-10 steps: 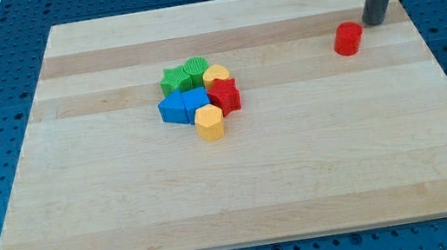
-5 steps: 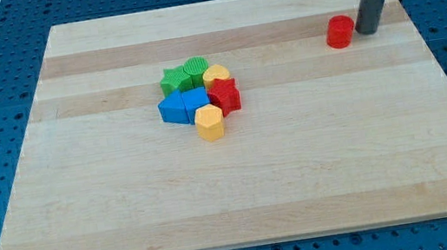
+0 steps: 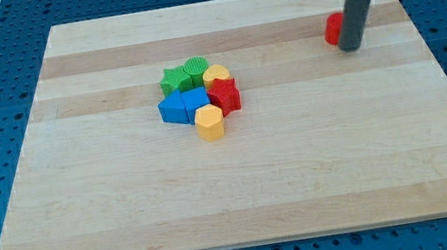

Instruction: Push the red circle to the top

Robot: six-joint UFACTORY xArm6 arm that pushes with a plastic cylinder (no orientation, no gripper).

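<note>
The red circle (image 3: pixel 333 29) sits on the wooden board (image 3: pixel 241 184) at the view's upper right, partly hidden behind my dark rod. My tip (image 3: pixel 352 46) rests on the board just right of and slightly below the red circle, touching or nearly touching it.
A cluster near the board's middle holds a green star (image 3: pixel 172 81), a green circle (image 3: pixel 196 68), a yellow heart (image 3: pixel 216 75), a red star (image 3: pixel 225 96), blue blocks (image 3: pixel 182 107) and a yellow hexagon (image 3: pixel 210 122). The board's top edge lies a little above the red circle.
My tip has moved left and down, from the circle's upper right to its lower right. The red circle has slid left and slightly up.
</note>
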